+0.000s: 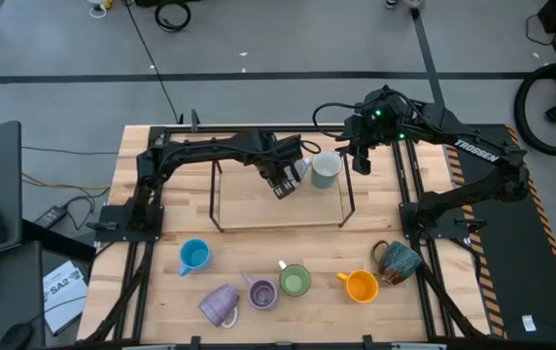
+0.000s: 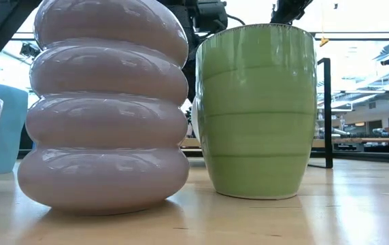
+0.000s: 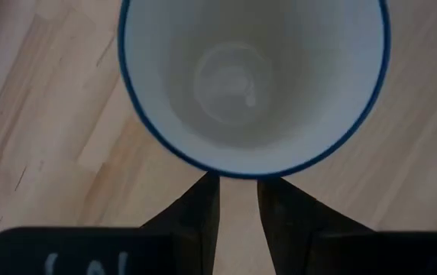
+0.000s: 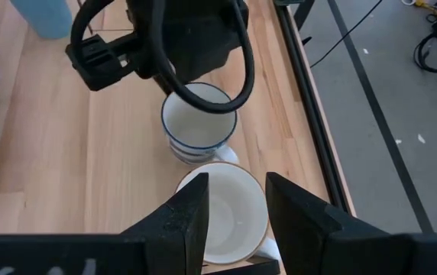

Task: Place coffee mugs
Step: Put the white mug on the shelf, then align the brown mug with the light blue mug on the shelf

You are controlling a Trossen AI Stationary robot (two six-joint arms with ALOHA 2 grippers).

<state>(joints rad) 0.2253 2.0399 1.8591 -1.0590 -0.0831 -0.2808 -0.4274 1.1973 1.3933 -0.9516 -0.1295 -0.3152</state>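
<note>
My left pincer (image 3: pixel 237 200), fingers nearly closed and empty, hovers above the white blue-rimmed mug (image 4: pixel 198 122), set just beside the pale teal mug (image 4: pixel 226 210) for grouping. My right pincer (image 4: pixel 234 206) hangs spread over the teal one, gripping nothing; six other mugs wait well away on the bench (image 1: pixel 152 282).

Wooden table (image 1: pixel 259 248), black metal rack frame (image 1: pixel 346 199), grey floor, cables (image 1: pixel 171 15), paper sheet (image 1: pixel 64 292)

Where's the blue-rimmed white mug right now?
High view: the blue-rimmed white mug stands at the table's far middle, beside the pale teal mug, right under the left pincer.
</note>
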